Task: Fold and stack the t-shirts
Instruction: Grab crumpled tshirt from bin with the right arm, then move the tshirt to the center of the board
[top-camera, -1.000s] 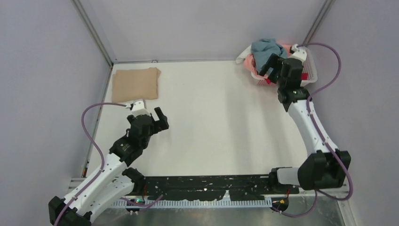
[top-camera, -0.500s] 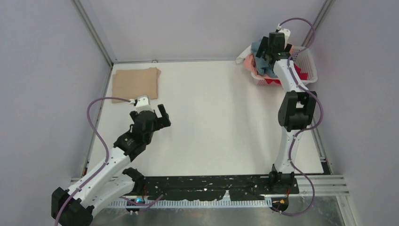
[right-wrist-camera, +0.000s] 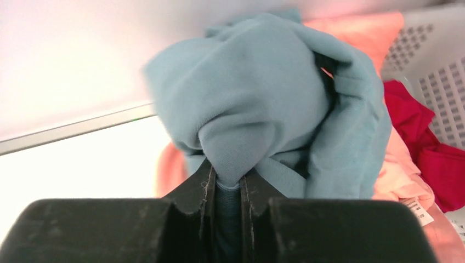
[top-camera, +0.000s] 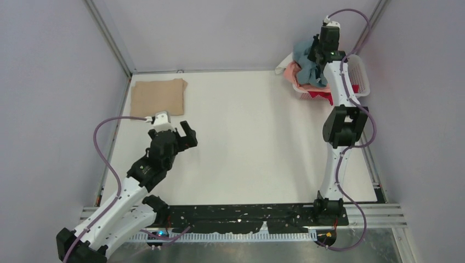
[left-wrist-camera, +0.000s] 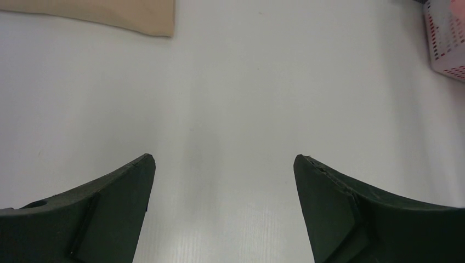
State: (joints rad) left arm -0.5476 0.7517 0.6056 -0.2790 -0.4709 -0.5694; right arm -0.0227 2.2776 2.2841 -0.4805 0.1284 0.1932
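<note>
A crumpled teal-blue t-shirt [right-wrist-camera: 263, 104] tops the pile in the white lattice basket [top-camera: 362, 74] at the far right corner, also seen in the top view as a blue heap [top-camera: 305, 57]. My right gripper [right-wrist-camera: 227, 175] is shut on a fold of it, reaching far over the basket [top-camera: 318, 55]. Peach-pink [right-wrist-camera: 403, 170] and red [right-wrist-camera: 419, 142] t-shirts lie under it. A folded tan t-shirt [top-camera: 158, 97] lies flat at the far left. My left gripper [top-camera: 175, 131] hovers open over bare table, nothing between its fingers [left-wrist-camera: 118, 203].
The basket's lattice wall [right-wrist-camera: 438, 82] stands right of the pile. Grey walls with metal corner posts [top-camera: 109, 38] close in the table on three sides. A corner of the basket [left-wrist-camera: 447, 38] shows at the upper right of the left wrist view.
The right arm stretched out over the basket and its jaws closed on the teal-blue t-shirt. The left arm shifted only slightly and stayed open.
</note>
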